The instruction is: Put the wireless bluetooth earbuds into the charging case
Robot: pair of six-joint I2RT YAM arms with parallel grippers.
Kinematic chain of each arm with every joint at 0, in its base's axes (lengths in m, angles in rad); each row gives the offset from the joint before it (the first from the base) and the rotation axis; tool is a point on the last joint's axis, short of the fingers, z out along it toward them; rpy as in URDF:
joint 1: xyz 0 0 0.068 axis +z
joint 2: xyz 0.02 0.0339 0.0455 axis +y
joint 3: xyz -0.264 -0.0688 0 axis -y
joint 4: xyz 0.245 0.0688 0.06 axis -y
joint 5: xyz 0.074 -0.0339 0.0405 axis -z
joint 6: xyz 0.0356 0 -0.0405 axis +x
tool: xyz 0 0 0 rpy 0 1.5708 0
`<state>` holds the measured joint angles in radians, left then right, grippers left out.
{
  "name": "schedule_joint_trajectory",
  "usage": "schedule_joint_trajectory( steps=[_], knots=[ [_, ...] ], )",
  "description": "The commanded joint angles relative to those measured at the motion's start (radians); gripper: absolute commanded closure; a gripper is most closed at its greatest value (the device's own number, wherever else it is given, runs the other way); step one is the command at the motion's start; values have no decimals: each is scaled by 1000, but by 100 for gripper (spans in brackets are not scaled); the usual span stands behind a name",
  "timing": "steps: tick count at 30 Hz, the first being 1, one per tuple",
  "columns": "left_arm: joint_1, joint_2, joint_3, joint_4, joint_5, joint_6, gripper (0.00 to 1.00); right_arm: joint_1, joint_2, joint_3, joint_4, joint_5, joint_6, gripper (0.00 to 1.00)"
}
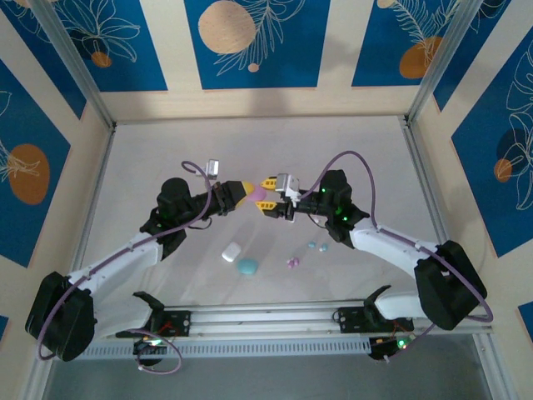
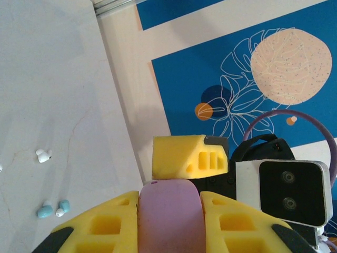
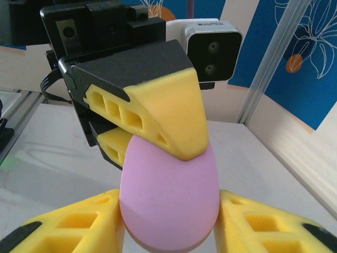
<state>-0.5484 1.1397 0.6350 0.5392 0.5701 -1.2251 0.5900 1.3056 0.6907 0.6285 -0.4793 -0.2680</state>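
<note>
While both arms meet at the pink case (image 3: 167, 179) in mid-air, left gripper (image 2: 169, 213) pinching it and right gripper (image 3: 169, 216) closing on its sides, the earbuds lie on the table (image 1: 166, 158): cyan pair (image 1: 316, 246), pink pair (image 1: 293, 262). I judge them light, glossy and slippery. I'd pinch gently across the fat body.

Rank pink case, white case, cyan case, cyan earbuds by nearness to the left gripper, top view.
1. pink case, in the left gripper.
2. white case, toward the bases.
3. cyan case, just past it.
4. cyan earbuds, far right.
</note>
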Motion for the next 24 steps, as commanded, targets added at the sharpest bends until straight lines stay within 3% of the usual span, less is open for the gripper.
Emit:
schedule_joint_trajectory(
  steps=[1, 4, 8, 12, 16, 19, 24],
  knots=[
    [-23, -29, 9, 36, 45, 48, 63, -20, 0, 54, -19, -18, 56, 62],
    [-23, -57, 24, -22, 25, 156, 31, -52, -12, 69, -59, -104, 108, 66],
    [-21, -130, 71, -206, -39, 479, 18, -93, -9, 128, -188, -257, 161, 66],
    [-21, -208, 101, -367, -85, 866, 11, -118, 1, 188, -292, -366, 176, 66],
    [-22, -256, 57, -355, -31, 1165, 7, -130, 6, 241, -371, -443, 167, 66],
    [-21, -251, 52, -341, 21, 1233, 9, -127, 8, 267, -406, -466, 150, 66],
    [-21, -209, 74, -295, 93, 1212, 19, -116, 9, 289, -439, -468, 132, 66]
  ],
)
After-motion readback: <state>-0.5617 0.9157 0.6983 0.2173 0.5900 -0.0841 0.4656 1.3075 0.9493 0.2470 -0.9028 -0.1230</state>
